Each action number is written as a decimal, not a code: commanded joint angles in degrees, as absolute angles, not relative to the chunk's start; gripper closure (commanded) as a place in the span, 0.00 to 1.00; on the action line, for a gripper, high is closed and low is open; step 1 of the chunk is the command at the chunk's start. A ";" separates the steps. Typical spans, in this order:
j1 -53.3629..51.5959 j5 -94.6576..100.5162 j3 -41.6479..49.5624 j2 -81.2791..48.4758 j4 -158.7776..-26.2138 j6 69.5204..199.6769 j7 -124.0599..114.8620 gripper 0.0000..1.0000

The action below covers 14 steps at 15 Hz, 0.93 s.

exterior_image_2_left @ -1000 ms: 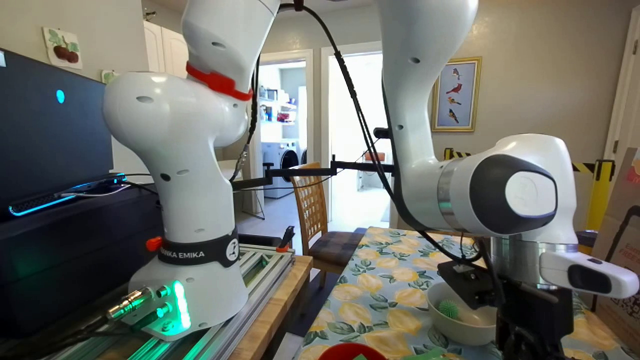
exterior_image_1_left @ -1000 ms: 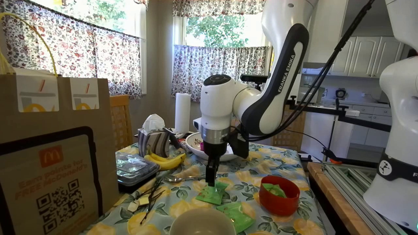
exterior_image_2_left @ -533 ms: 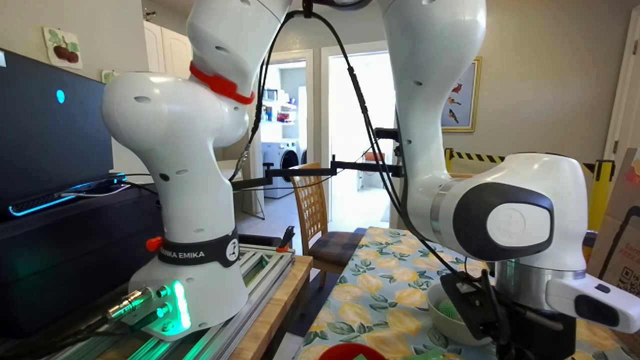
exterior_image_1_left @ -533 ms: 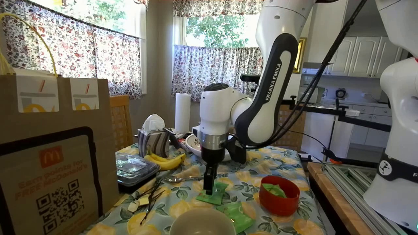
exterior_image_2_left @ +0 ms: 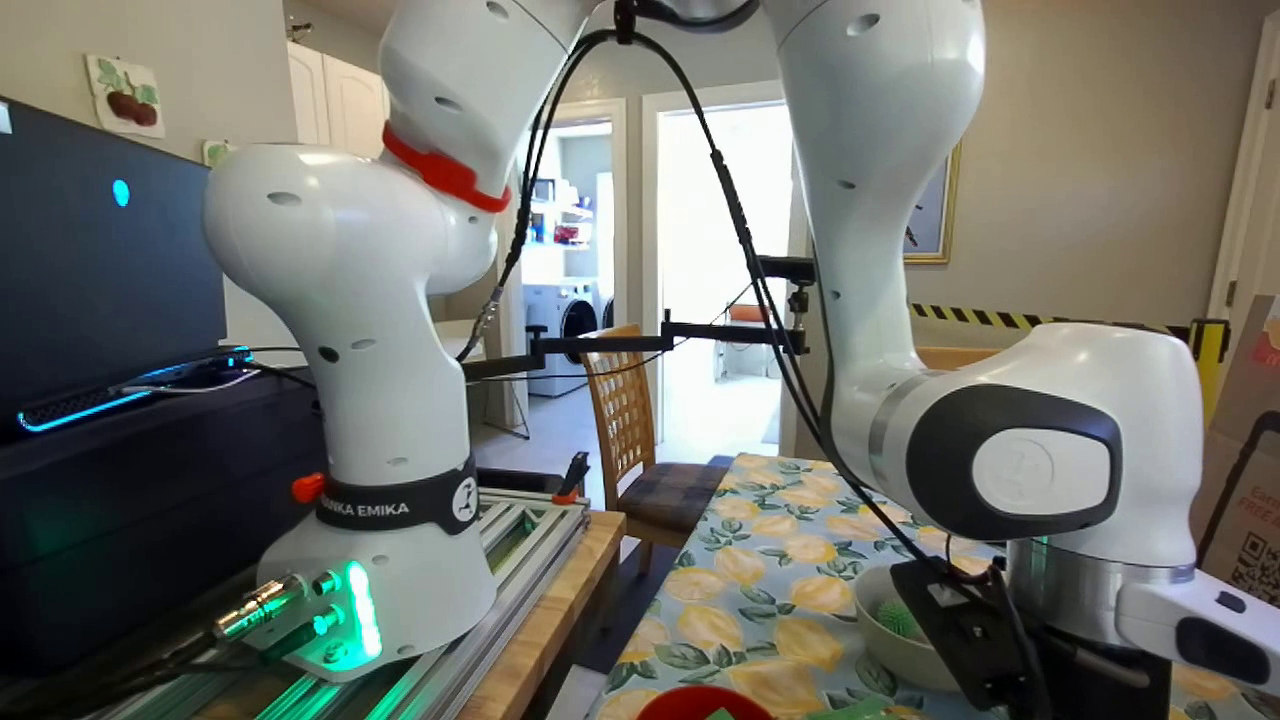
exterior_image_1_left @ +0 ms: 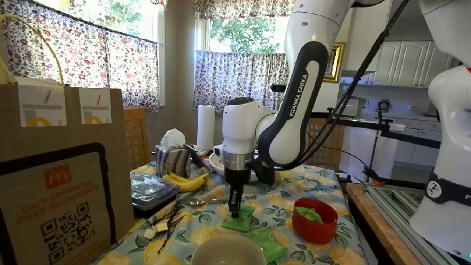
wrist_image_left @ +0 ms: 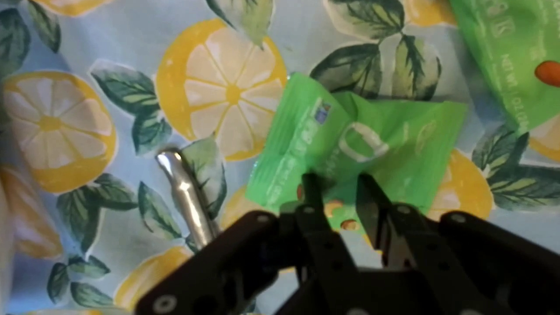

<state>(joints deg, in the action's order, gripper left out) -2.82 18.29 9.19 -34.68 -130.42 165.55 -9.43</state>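
My gripper [wrist_image_left: 337, 181] points downward, low over a lemon-patterned tablecloth [wrist_image_left: 127, 43]. Its two fingers [wrist_image_left: 372, 205] stand a little apart, and in the narrow gap between them I see the surface of a green packet [wrist_image_left: 407, 144]. Whether they pinch this packet, I am not able to say. The packet lies on the cloth, directly below my fingertips. Near it lies a second green packet [exterior_image_1_left: 270, 246], and in an exterior view a spoon [exterior_image_1_left: 195, 201] lies just behind my fingers.

Further out, there is a red bowl [exterior_image_1_left: 314, 232], with one more green packet [exterior_image_1_left: 309, 213] inside. A cream bowl [exterior_image_2_left: 915, 665] contains a green spiky ball [exterior_image_2_left: 897, 620]. Farther from my tool, I find bananas [exterior_image_1_left: 187, 183], a box with clear lid [exterior_image_1_left: 151, 186], a striped tissue box [exterior_image_1_left: 173, 162] and a paper towel roll [exterior_image_1_left: 206, 127]. A big paper bag [exterior_image_1_left: 66, 147] occupies the left side in an exterior view.
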 commanded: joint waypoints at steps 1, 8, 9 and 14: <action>-1.12 15.26 7.20 -35.90 -128.18 163.22 -3.57 1.00; 0.50 14.32 4.31 -32.26 -129.30 156.55 2.12 1.00; -0.31 15.02 5.09 -31.23 -129.86 155.72 1.66 1.00; -4.41 20.75 10.55 -24.21 -133.92 154.73 -0.96 1.00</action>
